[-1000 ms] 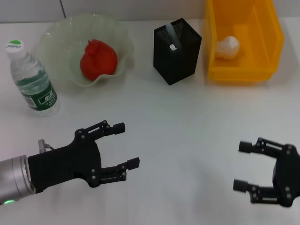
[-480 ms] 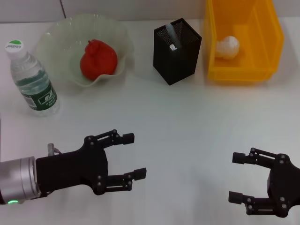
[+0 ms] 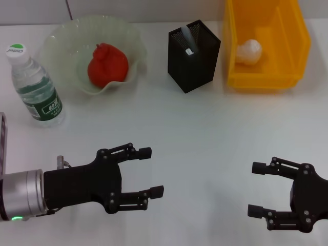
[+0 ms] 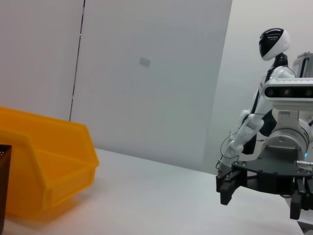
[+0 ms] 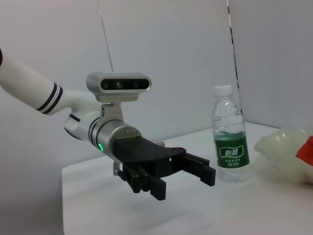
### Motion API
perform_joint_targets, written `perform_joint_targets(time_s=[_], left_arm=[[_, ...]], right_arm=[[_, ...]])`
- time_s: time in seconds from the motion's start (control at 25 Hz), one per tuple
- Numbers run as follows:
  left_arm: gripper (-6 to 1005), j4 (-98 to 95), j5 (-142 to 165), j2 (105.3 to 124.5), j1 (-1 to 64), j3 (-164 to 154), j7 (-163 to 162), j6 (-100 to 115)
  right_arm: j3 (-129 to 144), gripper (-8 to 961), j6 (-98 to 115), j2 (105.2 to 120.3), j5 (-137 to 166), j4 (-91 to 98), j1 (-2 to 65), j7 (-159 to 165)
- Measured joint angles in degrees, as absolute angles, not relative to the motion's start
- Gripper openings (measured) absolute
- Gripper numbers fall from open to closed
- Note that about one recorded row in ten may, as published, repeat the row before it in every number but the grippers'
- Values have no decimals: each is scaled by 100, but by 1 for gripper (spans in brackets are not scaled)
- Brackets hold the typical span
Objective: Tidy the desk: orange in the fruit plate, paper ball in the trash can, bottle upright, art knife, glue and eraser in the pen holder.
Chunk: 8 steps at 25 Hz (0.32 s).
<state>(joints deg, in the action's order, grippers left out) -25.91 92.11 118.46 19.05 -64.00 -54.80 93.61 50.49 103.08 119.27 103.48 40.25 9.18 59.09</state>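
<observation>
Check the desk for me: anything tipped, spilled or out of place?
Nothing stands out. The bottle stands upright, the orange sits in the fruit plate, the paper ball lies in the trash can.

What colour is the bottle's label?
Green with white print, on the bottle; clearest in the right wrist view.

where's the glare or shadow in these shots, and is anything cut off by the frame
Head view: even light, soft shadows beside the pen holder and bottle; the trash can and right gripper are cropped by the frame. Left wrist view: the trash can is cut at the edge. Right wrist view: the fruit plate is cropped; the left gripper is whole.
</observation>
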Motion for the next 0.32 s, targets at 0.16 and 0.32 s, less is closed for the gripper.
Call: perform_joint_targets(time_s=[0.16,0.32], left_arm=[[841,-2593,9212,11847,1905,-6398,-5482,9361],[841,-2593,9211,11847,1895,-6398,-5483,9360]], right_arm=[[5045,842,10307,11927,10349,4024,945,5907],[5047,842,10283,11926,10368,3978,1004,5906]])
